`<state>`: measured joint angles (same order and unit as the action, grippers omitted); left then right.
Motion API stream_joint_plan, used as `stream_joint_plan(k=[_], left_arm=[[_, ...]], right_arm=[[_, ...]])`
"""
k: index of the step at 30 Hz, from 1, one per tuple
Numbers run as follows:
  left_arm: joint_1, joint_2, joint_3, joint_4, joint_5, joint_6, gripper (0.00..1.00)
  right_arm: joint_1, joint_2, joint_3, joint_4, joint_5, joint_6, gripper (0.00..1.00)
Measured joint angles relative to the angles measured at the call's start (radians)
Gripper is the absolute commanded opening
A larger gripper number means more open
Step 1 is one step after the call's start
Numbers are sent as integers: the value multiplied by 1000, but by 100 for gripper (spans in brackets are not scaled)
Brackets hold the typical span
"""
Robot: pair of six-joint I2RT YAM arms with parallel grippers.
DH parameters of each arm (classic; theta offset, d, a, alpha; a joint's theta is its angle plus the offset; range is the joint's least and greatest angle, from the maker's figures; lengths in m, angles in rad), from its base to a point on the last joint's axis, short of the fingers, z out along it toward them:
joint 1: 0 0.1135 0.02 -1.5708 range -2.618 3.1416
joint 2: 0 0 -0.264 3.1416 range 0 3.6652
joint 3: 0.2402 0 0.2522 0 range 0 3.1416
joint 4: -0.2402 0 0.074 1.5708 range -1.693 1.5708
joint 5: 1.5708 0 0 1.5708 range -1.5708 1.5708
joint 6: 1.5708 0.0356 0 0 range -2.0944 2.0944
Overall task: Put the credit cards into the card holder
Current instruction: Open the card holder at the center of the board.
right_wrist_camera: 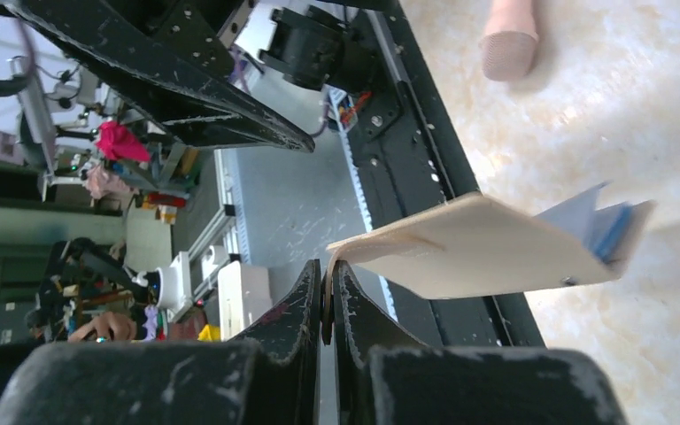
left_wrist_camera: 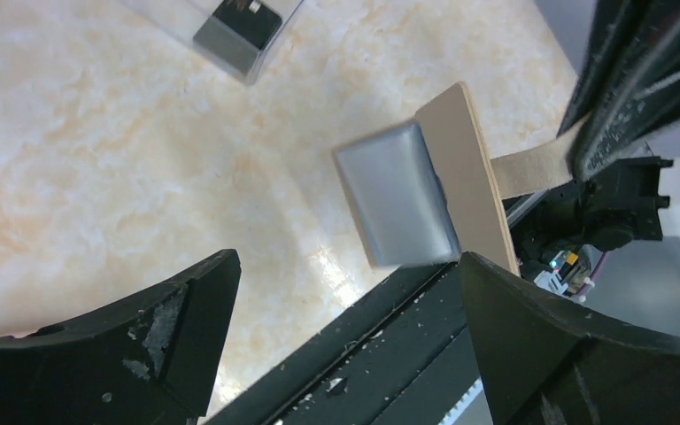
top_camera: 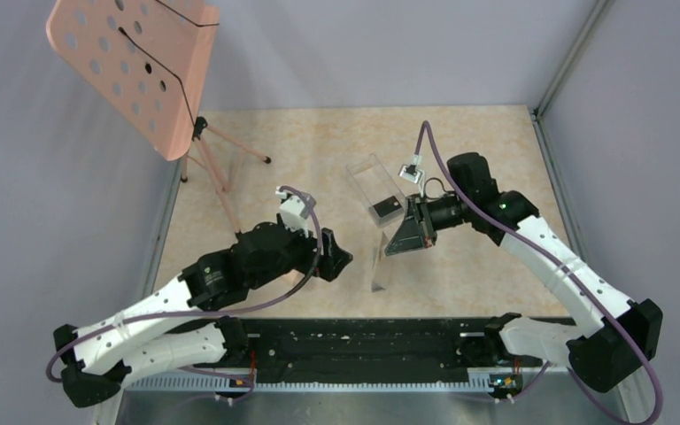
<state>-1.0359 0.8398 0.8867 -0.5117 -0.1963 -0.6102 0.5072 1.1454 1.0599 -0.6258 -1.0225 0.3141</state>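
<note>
My right gripper (top_camera: 420, 232) is shut on a flap of the card holder (top_camera: 401, 241) and holds it open above the table. The right wrist view shows the fingers pinching the tan flap (right_wrist_camera: 328, 297), with the tan face (right_wrist_camera: 478, 252) spread out and a blue-grey lining at its far end. The left wrist view shows the tan face (left_wrist_camera: 467, 168) and the grey pocket side (left_wrist_camera: 396, 197). Dark credit cards (top_camera: 385, 210) stand inside a clear plastic box (top_camera: 374, 181), also seen in the left wrist view (left_wrist_camera: 237, 34). My left gripper (top_camera: 340, 260) is open and empty, left of the card holder (left_wrist_camera: 345, 341).
A pink perforated music stand (top_camera: 133, 62) on tripod legs (top_camera: 221, 173) stands at the far left; a separate pink round-ended object shows in the right wrist view (right_wrist_camera: 509, 40). The black base rail (top_camera: 363, 350) runs along the near edge. Grey walls enclose the table.
</note>
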Motion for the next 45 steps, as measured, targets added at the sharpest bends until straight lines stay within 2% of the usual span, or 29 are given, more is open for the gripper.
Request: stream_joint_plan(k=[7,12,18,26,35,38,42,43,44,45], left_arm=[[0,-196,-173,199,109,290,99],[0,-219,-226,285,208,480,99],[0,-135,-227,391,294,632,99],[0,60,-218,528,378,727,99],[0,92,-218,701,415,771,99],[0,106,-218,723,444,772,89],[0,116,-218,712,472,775,67],[0,116,-218,706,476,777,56],[0,114,-218,697,480,777,39],[0,113,-218,683,482,779,31]], right_arm=[[0,10,57,-37,-104,-34,0],[0,16,76,-42,-160,-34,0],[0,22,76,-40,-203,-21,0],[18,31,75,5,-241,21,0],[36,64,73,13,-264,30,0],[36,73,73,13,-264,29,0],[36,85,73,13,-259,29,0],[36,88,73,13,-256,29,0],[36,92,73,13,-251,29,0],[36,94,73,13,-246,29,0]])
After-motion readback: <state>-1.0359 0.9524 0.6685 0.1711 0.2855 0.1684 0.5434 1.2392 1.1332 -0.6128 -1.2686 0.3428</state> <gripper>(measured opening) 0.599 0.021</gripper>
